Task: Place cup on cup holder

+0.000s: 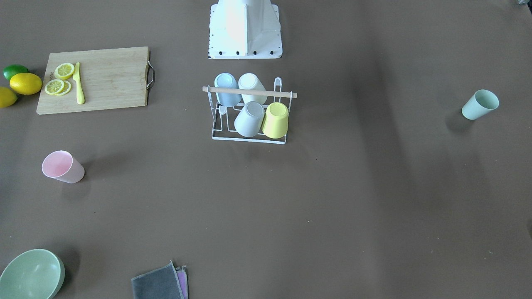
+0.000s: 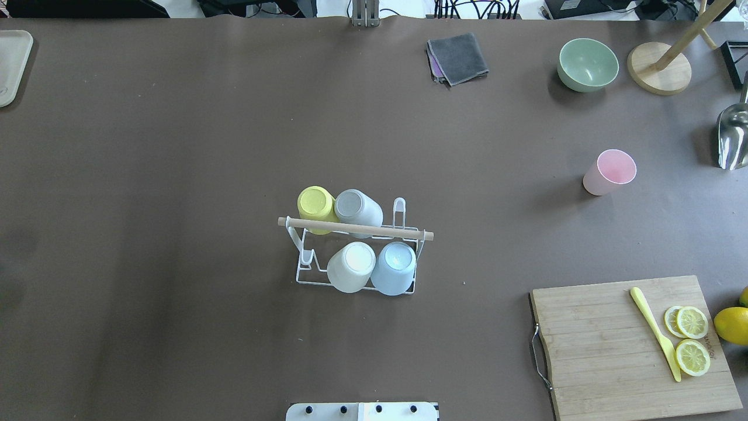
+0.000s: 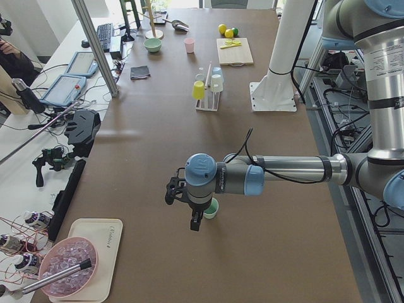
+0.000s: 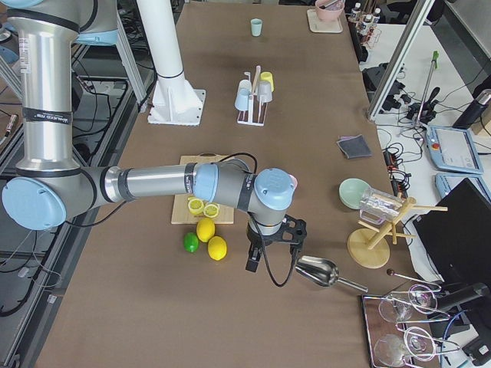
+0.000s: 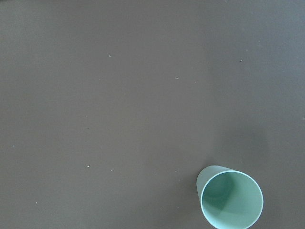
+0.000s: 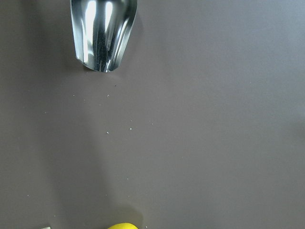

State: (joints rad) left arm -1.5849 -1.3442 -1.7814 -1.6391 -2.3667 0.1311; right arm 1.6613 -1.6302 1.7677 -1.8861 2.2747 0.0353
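- The mint-green plastic cup (image 5: 231,198), a plain tapered tumbler with no handle, stands upright on the brown table (image 1: 332,187). Its mouth faces up and its long axis is vertical. It sits far out toward the robot's left end, alone and well apart from everything else.
- The left gripper (image 3: 196,225) hangs fingers-down over the table, with this cup just beside it and partly hidden behind the fingers. In the left wrist view the cup sits in the lower right corner, so it is off-centre from the gripper, not under it.
- I cannot tell whether the left gripper's fingers are spread or closed, since only the side view shows them.
- The left arm is plainly the nearer one, so this cup looks like the one to fetch first.
- The white wire cup holder (image 2: 357,228), with its light wooden rod across the top, stands mid-table in front of the robot's base. It carries four upturned cups: yellow, grey, white and light blue.
- One peg is bare at the left end of the holder's near row and one at the right end of its far row.
- A pale pink plastic cup (image 2: 609,172) stands upright toward the robot's right.
- The right gripper (image 4: 255,261) hangs near a steel scoop (image 6: 102,33), well apart from the pink cup. Its finger state cannot be told either.
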